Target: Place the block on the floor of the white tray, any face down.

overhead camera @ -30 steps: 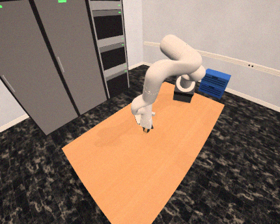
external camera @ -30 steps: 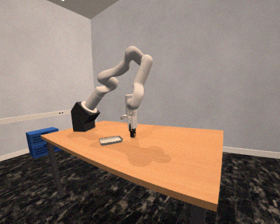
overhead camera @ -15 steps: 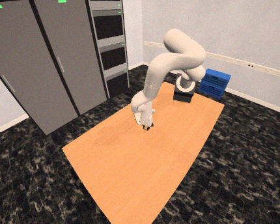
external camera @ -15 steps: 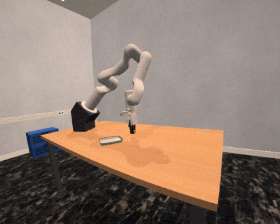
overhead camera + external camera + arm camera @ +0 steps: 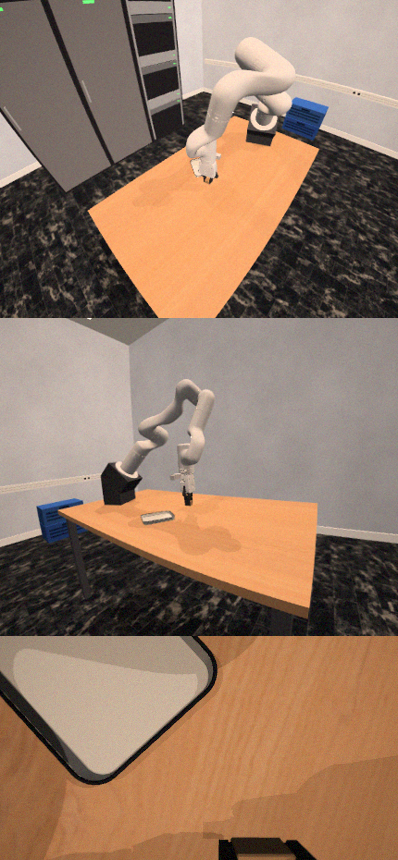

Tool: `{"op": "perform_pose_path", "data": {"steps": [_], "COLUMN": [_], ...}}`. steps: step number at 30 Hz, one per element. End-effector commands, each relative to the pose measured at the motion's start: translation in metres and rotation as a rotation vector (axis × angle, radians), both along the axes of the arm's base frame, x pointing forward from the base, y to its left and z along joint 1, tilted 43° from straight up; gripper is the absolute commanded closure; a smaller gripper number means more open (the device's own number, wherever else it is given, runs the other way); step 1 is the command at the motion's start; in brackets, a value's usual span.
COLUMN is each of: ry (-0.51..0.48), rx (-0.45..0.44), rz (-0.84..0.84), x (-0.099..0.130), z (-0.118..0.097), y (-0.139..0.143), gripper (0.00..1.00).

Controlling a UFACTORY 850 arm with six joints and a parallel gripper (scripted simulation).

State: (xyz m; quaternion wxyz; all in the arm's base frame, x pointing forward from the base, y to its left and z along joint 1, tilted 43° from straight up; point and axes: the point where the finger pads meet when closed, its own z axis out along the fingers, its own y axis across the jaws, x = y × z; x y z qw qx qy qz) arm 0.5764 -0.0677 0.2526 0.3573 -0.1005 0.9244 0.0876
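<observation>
Tan wooden-looking block (image 5: pixel 261 850): small, judged rigid and light; gripped by closed jaws across opposite sides; shallow white rectangular tray (image 5: pixel 107 706) nearby on orange desk (image 5: pixel 280 736).

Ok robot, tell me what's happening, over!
Gripper shut on block, above table. Tray off to the side, nothing inside. Nothing in between.

Matt wood-grain table (image 5: pixel 300 736), smooth matt white tray (image 5: pixel 107 711), glossy white arm (image 5: pixel 241 88)
</observation>
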Motion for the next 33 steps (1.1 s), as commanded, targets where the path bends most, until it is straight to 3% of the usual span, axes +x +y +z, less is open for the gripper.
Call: {"op": "perform_pose_path", "data": {"steps": [1,14,23,33], "ry": [-0.001,-0.001,-0.003,-0.003], "rx": [0.0,0.0,0.002,0.002], "rz": [0.0,0.0,-0.001,-0.001], "x": [0.0,0.0,-0.07,-0.072], "z": [0.001,0.0,-0.099,-0.102], "y": [0.0,-0.002,-0.124,-0.128], "gripper": [1.0,1.0,1.0,1.0]}}
